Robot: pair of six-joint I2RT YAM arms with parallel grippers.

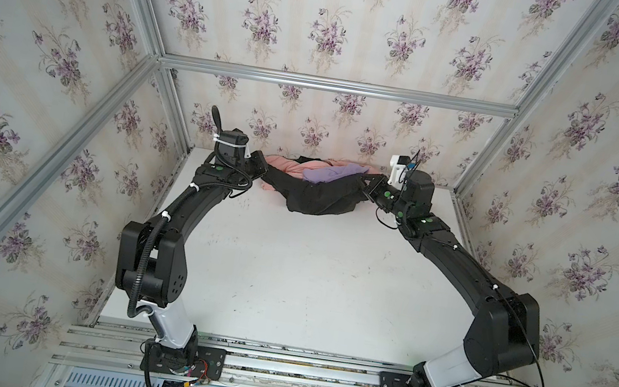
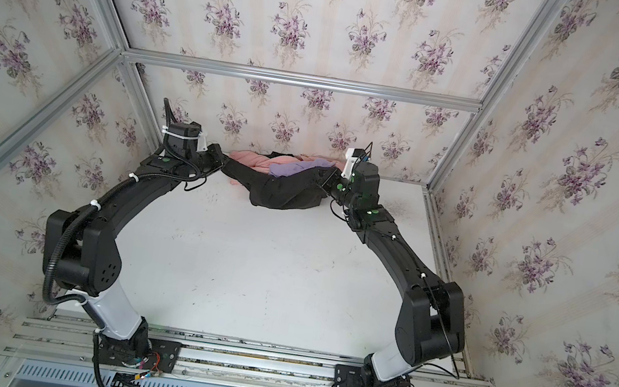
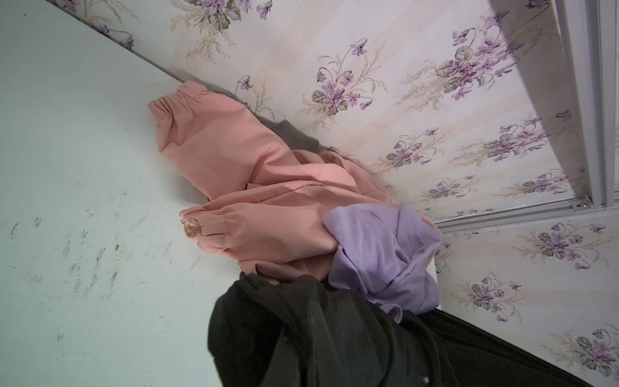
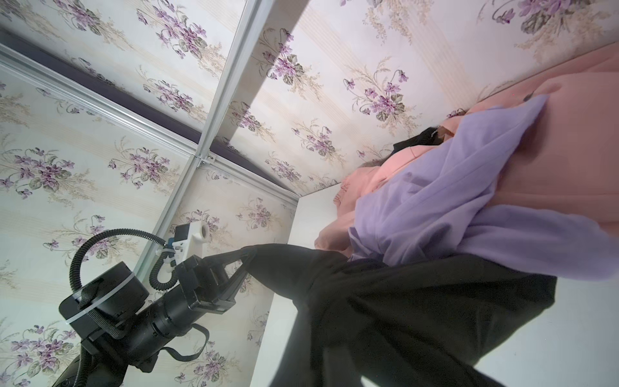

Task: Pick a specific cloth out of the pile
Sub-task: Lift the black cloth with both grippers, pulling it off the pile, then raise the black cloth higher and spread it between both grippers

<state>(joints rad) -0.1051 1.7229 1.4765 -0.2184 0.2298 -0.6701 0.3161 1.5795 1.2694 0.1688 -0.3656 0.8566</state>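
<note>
The black cloth (image 1: 315, 199) hangs in a sagging band between my two grippers, at the back of the white table (image 1: 286, 275). My left gripper (image 1: 263, 168) is shut on its left end, and my right gripper (image 1: 362, 184) is shut on its right end. Both top views show this, with the cloth (image 2: 282, 192) dipping to the table in front of the pile. In the pile, the pink sweatshirt (image 1: 283, 165) and the lilac garment (image 1: 327, 174) lie against the back wall. Black cloth (image 3: 318, 335) fills the left wrist view's foreground and hides those jaws. The right wrist view shows the left gripper (image 4: 246, 259) pinching the cloth (image 4: 402, 301).
Wallpapered walls enclose the table on three sides, with aluminium posts (image 1: 169, 113) at the back corners. The pile sits tight against the back wall. A metal rail (image 1: 293, 364) carrying both arm bases runs along the table's front edge.
</note>
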